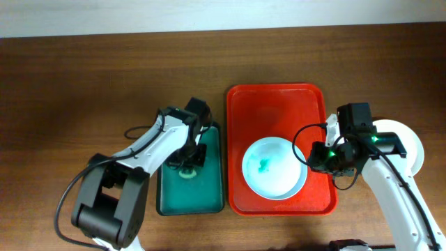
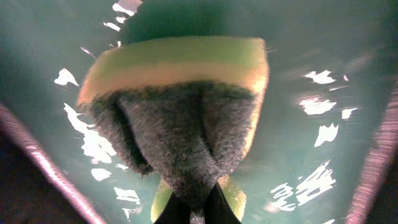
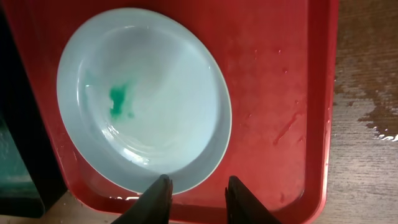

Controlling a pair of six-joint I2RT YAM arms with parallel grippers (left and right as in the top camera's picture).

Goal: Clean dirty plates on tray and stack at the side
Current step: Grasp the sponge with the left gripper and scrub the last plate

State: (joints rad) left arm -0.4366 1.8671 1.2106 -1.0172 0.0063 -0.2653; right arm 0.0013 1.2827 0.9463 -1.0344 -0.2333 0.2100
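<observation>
Right pincer [image 3: 198, 182]: jaws apart and empty, poised at the rim of the dirty plate [image 3: 143, 93]. One finger is over the plate's edge, the other over bare tray [image 3: 273, 81]. We cannot tell if either touches.

Left pincer [image 2: 196, 208]: clamped on the sponge [image 2: 180, 93], down in the green basin [image 1: 209, 199] just left of the tray.

Step, as we judge it: loading the sponge and steadying the plate for a scrub. The next move calls for the right jaws to close on the rim, then for the sponge to cross to the smear [image 3: 120, 102].

Plate: pale blue with a wet sheen, the teal-green smear off centre. It lies mid-bench, in the tray's half toward the near edge. A white plate [image 1: 412, 143] sits by the bench's right edge, partly under the right arm.
</observation>
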